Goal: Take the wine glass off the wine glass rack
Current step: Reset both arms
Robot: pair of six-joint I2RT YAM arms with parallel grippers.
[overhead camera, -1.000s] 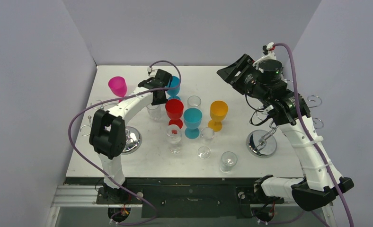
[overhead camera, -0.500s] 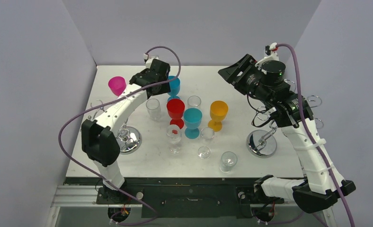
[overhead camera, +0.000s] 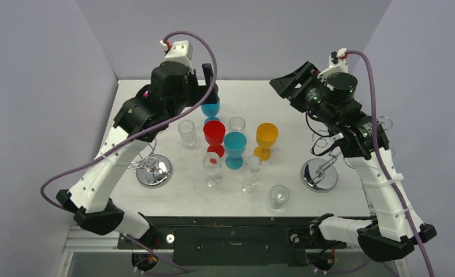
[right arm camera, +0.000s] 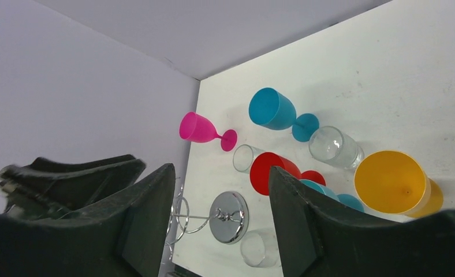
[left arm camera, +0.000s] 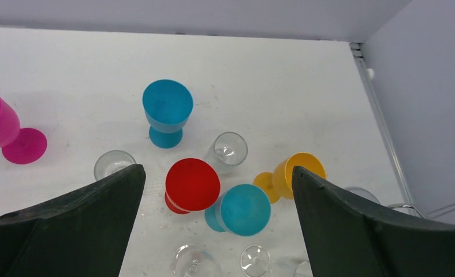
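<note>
Two wire wine glass racks stand on chrome bases, the left rack (overhead camera: pixel 155 171) (right arm camera: pixel 229 216) and the right rack (overhead camera: pixel 319 175). I can make out no glass hanging in their rings. Wine glasses stand on the table between them: blue (overhead camera: pixel 212 108), red (overhead camera: pixel 213 134) (left arm camera: pixel 192 184), teal (overhead camera: pixel 235 143), orange (overhead camera: pixel 267 135), pink (left arm camera: pixel 0 124) and several clear ones, among them a short clear glass (overhead camera: pixel 186 131) (left arm camera: pixel 114 164). My left gripper (overhead camera: pixel 205 81) (left arm camera: pixel 216 168) hangs high over this cluster, open and empty. My right gripper (overhead camera: pixel 286 86) (right arm camera: pixel 220 168) is raised at the back right, open and empty.
Grey walls close in the white table (overhead camera: pixel 306 115) on the left, back and right. The right rack's rings (overhead camera: pixel 383 123) reach out past the table's right edge. A clear glass (overhead camera: pixel 279 197) stands near the front edge.
My left gripper opened, came away from the short clear glass and rose high above the table. The right gripper shifted slightly right and up.
</note>
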